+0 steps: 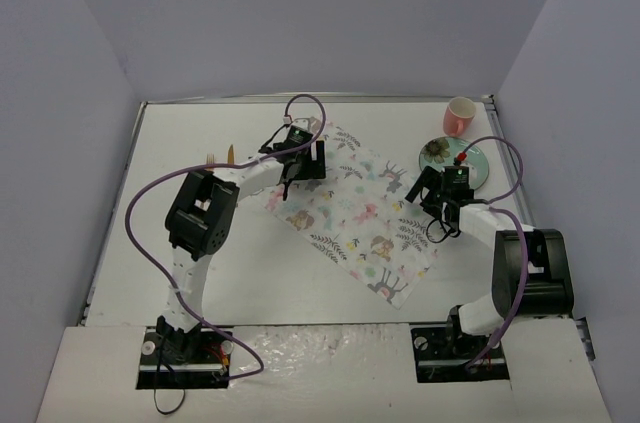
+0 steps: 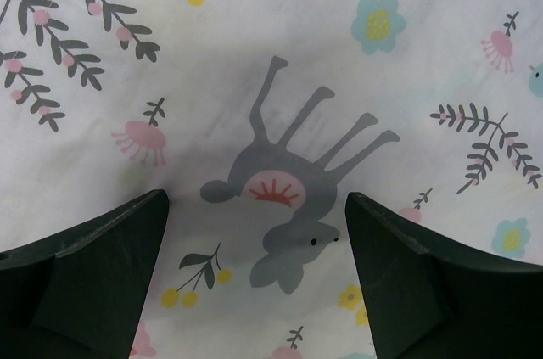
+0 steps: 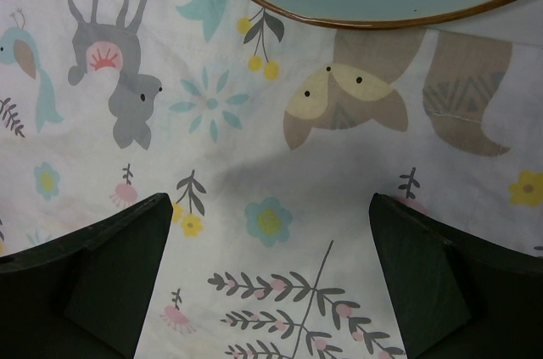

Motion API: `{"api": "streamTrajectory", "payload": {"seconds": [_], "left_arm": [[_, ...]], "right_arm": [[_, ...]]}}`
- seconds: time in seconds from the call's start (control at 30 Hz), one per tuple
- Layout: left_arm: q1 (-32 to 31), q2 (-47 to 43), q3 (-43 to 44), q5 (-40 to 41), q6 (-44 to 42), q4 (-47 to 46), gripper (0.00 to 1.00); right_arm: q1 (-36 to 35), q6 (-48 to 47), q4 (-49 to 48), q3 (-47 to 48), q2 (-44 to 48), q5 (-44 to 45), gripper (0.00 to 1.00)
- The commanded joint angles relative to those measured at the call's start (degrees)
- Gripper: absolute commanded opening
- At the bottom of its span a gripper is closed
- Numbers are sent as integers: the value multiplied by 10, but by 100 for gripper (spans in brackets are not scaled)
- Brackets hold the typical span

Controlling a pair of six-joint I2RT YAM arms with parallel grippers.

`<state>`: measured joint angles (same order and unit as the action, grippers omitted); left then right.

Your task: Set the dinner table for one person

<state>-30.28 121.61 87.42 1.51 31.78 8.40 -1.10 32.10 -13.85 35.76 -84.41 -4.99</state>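
The dinner table (image 1: 200, 273) is a large white top with thin metal edging. A floral-printed white placemat (image 1: 355, 213) lies on it at a slant. My left gripper (image 1: 305, 161) hangs open and empty over the mat's far left corner; in the left wrist view (image 2: 254, 206) a grey donkey print (image 2: 288, 198) lies between its jaws. My right gripper (image 1: 430, 188) hangs open and empty over the mat's right corner; it also shows in the right wrist view (image 3: 270, 206). A teal plate (image 1: 468, 163) sits just beyond it, its rim (image 3: 373, 23) at the mat's edge.
A pink cup (image 1: 459, 116) stands at the far right corner, behind the plate. A small flower is printed on the plate's left side. A fork (image 1: 209, 158) and a wooden utensil (image 1: 230, 153) lie left of the mat, partly behind the left arm.
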Motion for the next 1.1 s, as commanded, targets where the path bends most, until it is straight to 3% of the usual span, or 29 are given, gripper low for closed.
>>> {"api": "streamTrajectory", "payload": {"seconds": [0.0, 0.4, 0.83, 1.07], "left_arm": [[12, 3, 3, -1, 1, 79, 84], [13, -66, 105, 64, -105, 115, 96], [14, 93, 315, -15, -159, 108, 97], [16, 141, 351, -42, -144, 72, 96]], "right_arm": [[-1, 4, 15, -6, 17, 4, 100], [-6, -11, 43, 33, 167, -11, 100], [-5, -3, 49, -9, 188, -20, 100], [-5, -2, 51, -25, 200, -42, 100]]}}
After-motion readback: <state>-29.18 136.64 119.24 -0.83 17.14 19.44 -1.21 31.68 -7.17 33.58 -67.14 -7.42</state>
